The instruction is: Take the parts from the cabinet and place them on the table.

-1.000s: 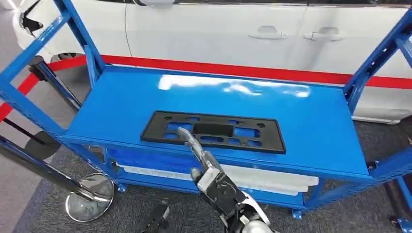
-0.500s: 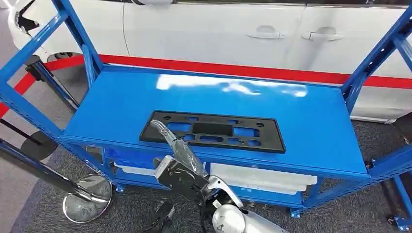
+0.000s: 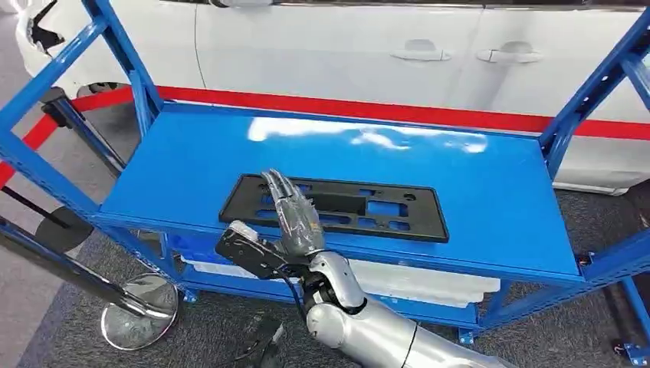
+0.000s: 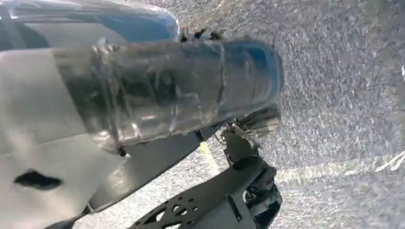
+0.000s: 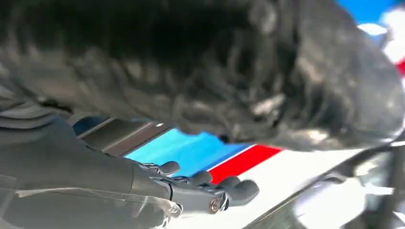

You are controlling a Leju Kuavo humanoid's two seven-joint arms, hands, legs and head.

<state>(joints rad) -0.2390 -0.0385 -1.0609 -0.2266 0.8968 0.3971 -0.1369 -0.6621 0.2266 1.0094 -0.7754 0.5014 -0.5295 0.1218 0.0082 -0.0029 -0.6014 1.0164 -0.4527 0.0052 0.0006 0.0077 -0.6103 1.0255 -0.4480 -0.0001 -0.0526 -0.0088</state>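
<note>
Right hand [image 3: 295, 218] lowered, fingers straight, over black slotted plate [image 3: 383, 208].

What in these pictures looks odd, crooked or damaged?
Nothing stands out. The black plate lies flat on the blue shelf, roughly parallel to its front edge, with no visible break. The right hand reaches over the plate's left part with fingers extended; contact cannot be told.

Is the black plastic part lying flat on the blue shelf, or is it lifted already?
Flat: the black part lies on the blue shelf; the right hand is stretched over it, gripping nothing.
</note>
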